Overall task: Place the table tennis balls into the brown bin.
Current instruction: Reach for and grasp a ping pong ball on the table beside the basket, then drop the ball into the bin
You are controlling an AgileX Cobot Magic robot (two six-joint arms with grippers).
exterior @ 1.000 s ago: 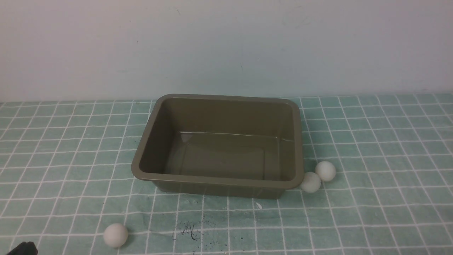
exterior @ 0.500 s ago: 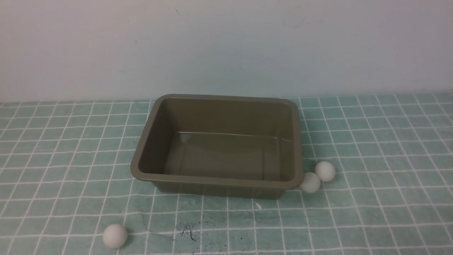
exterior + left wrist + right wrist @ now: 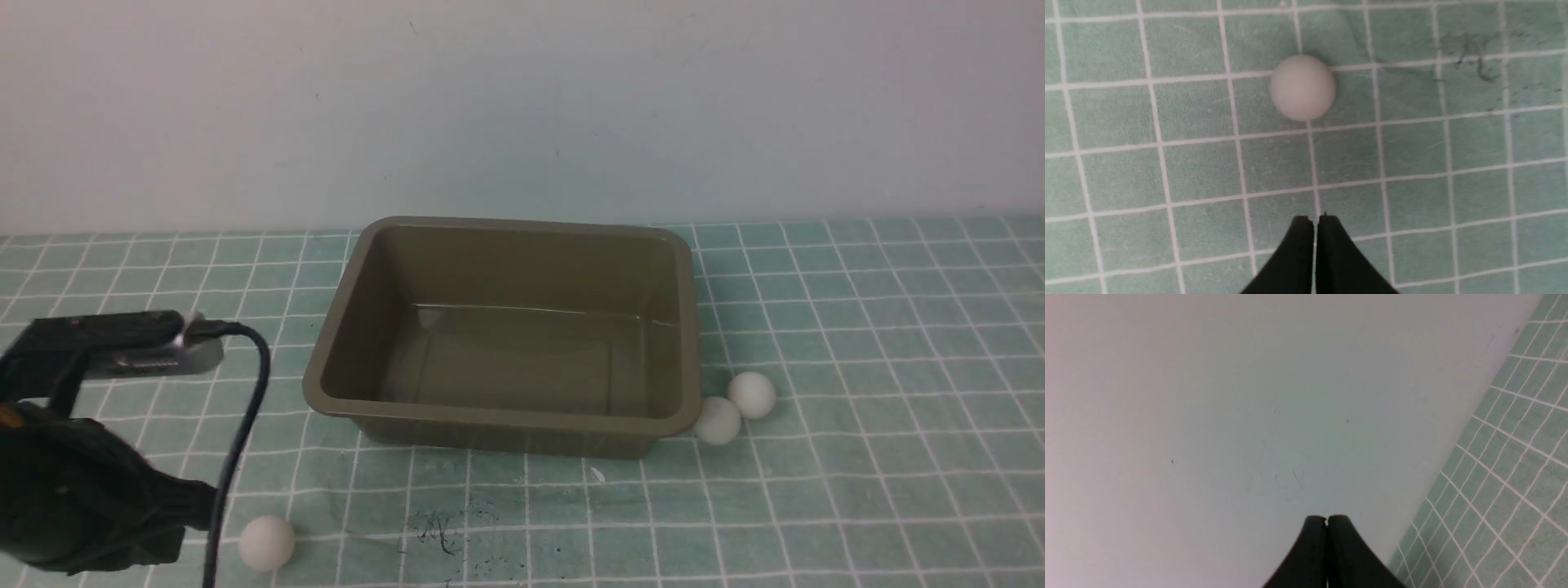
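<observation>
With left gripper point(image 3: 1314, 217) and right gripper point(image 3: 1327, 518) jaws both pressed shut, spread the left wide before straddling the small matte white table tennis ball point(image 3: 1302, 87) at seven o'clock of the glossy olive-brown plastic bin point(image 3: 498, 420).

The brown bin point(image 3: 506, 419) is rendered olive-brown and the table tennis balls point(image 3: 266, 542) point(image 3: 717, 420) point(image 3: 751, 394) white. The tablecloth point(image 3: 898, 327) is patterned teal green with a white grid.

Two balls point(image 3: 718, 420) point(image 3: 752, 395) just beside the near right corner of the bin point(image 3: 506, 420); third ball point(image 3: 266, 542) before its left corner.
</observation>
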